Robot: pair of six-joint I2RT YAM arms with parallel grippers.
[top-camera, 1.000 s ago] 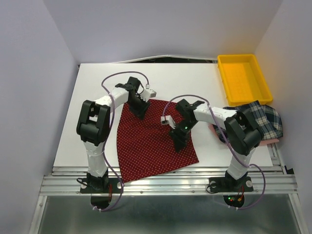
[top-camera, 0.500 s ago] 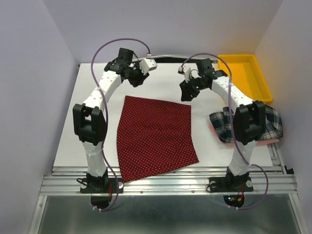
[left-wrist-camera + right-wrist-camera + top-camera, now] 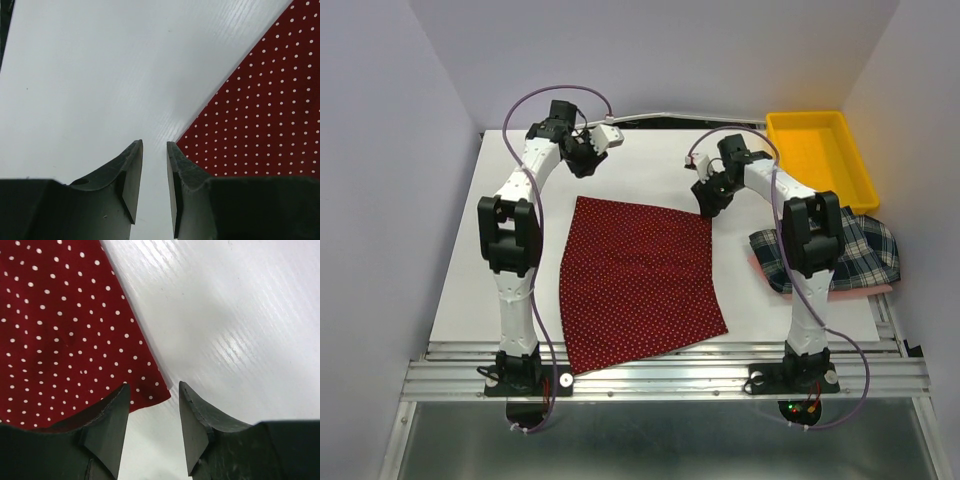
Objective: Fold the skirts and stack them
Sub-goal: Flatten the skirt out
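The dark red skirt with white dots (image 3: 635, 275) lies spread flat in the middle of the table. My left gripper (image 3: 576, 166) hovers over bare table just behind the skirt's far left corner; in the left wrist view (image 3: 155, 145) its jaws stand a narrow gap apart and empty, with the red skirt (image 3: 260, 120) to their right. My right gripper (image 3: 708, 204) is at the far right corner; in the right wrist view (image 3: 154, 386) it is open and empty, with the corner of the red skirt (image 3: 65, 330) between its fingers. The plaid skirt (image 3: 860, 255) lies crumpled at the right edge.
A yellow plastic tray (image 3: 820, 160) stands at the back right. A pink edge (image 3: 880, 288) shows under the plaid skirt. White walls close in the table on three sides.
Both grippers were low on the red skirt a second ago. They let it go spread flat and moved out to its far corners. The right gripper has since dropped toward the far right corner.
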